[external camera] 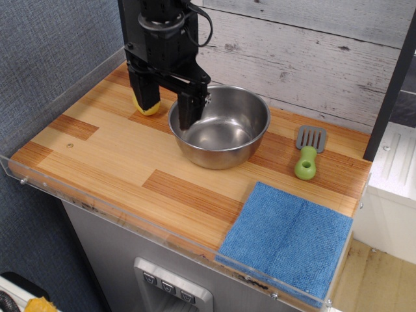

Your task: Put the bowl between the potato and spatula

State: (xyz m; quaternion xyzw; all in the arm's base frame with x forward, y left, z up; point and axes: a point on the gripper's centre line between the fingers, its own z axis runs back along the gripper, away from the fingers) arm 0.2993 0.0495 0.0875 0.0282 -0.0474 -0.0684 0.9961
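Note:
The shiny steel bowl (pixel 224 130) stands upright on the wooden counter (pixel 110 156), at the back middle. The pale yellow potato (pixel 147 108) lies just left of it, mostly hidden behind my gripper. The spatula (pixel 307 153), with a grey slotted head and a lime-green handle, lies to the right of the bowl. My black gripper (pixel 166 105) is open and empty. It stands over the bowl's left rim: the right finger (pixel 188 112) is at the rim, and the left finger (pixel 144 91) is outside the bowl in front of the potato.
A blue cloth (pixel 289 237) lies at the front right corner. A clear acrylic lip (pixel 130 218) runs along the counter's front and left edges. A grey plank wall (pixel 292 58) closes the back. A dark post (pixel 393 84) stands at the right.

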